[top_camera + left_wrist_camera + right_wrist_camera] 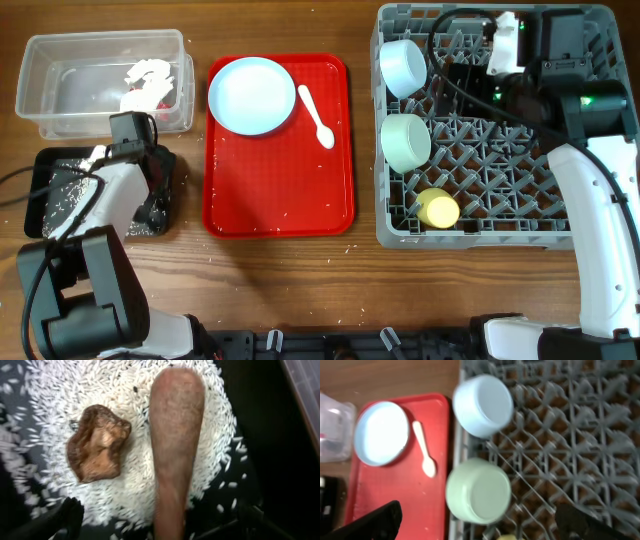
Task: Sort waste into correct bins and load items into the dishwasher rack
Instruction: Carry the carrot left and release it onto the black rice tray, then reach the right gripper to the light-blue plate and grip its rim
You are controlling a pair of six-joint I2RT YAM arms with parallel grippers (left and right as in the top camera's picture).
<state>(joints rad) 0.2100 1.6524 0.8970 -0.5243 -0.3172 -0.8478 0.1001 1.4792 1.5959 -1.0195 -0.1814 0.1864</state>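
Black tray (45,165) near-left: rice (130,405), stick (175,435), lump (97,442); clear tub (60,50) far-left: wrapper (150,85). Rack (480,240) right: whitish bowl (403,67), green bowl (406,141), yellow cup (438,209); plate (251,95), spoon (316,115) on red tray (280,190). Left gripper (160,512), right gripper (477,517) spread wide, empty.

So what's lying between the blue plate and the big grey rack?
The white spoon, lying on the red tray between the plate and the rack. The overhead view shows it, and the right wrist view too.

Robot lab bench, staged like a cafeteria dish-return station. Plain wooden table (300,290), left arm (95,205) and right arm (600,200) based at its near edge, black cable (452,85) trailing over a grey dishwasher rack (385,225). A red serving tray (280,190), clear tub (40,115) and black tray (42,160) are laid out alongside.
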